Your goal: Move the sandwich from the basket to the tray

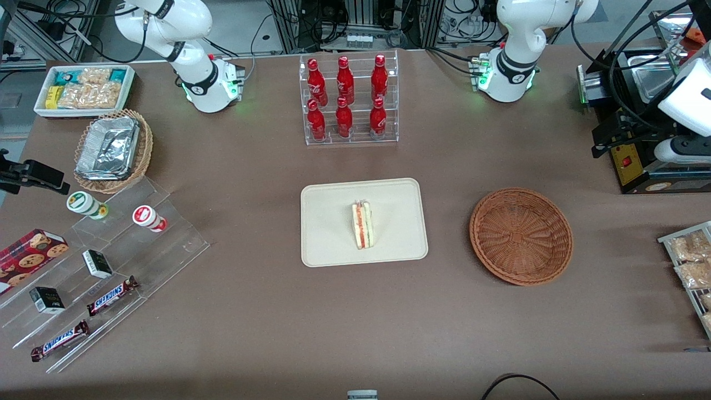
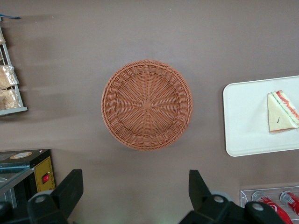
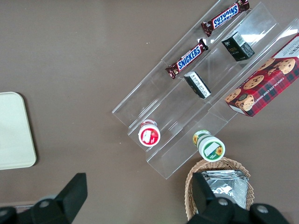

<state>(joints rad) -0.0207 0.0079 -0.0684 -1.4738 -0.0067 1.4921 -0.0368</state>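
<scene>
**Sandwich on tray, job looks done**

Sandwich (image 1: 362, 224) lies on the tray (image 1: 328, 244), near its middle, filling edge up. Basket (image 1: 521, 235) sits empty beside the tray, toward the working arm's end of the table. Left gripper (image 2: 135, 191) hangs high above the table w/ the basket below it, fingers spread wide, holding nothing. Nothing left to move, I'd judge; only parking the arm remains.

Basket (image 1: 521, 236) — woven wicker; tray (image 1: 333, 222) — smooth matt plastic.
</scene>
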